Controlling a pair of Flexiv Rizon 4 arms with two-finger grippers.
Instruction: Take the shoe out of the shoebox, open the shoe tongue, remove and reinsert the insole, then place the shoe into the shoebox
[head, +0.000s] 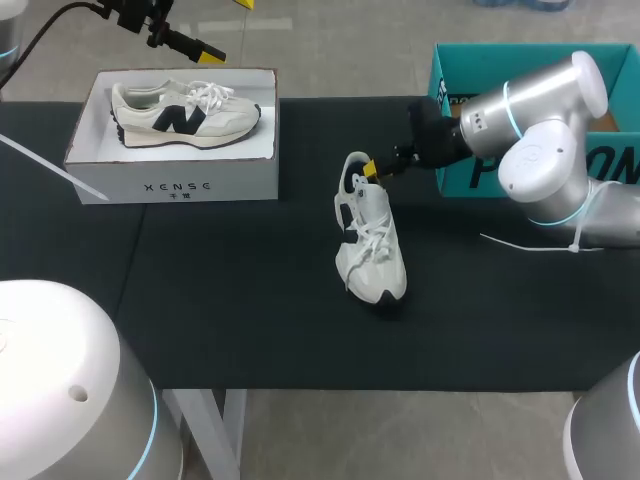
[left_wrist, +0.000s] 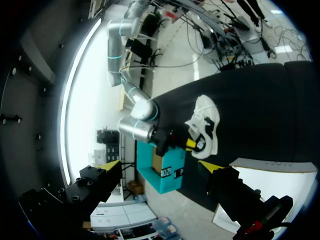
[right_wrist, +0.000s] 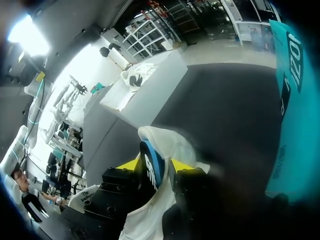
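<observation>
Right gripper (head: 372, 170) is closed on the heel collar of the white shoe (head: 371, 240), which is out on the table ahead of it — held so, it seems, to steady the opening for insole work. Left gripper (left_wrist: 160, 166) is spread wide, empty, beside the shoebox (head: 240, 185) — a second shoe (head: 185, 110) is seen inside. Lettering on the box front is left unread.

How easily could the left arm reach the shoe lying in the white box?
Probably easily: the box is open-topped, the shoe lies uncovered, and the left pincer hangs open near its far side with nothing between. The right pincer, shut on the other shoe, is well aside.
</observation>
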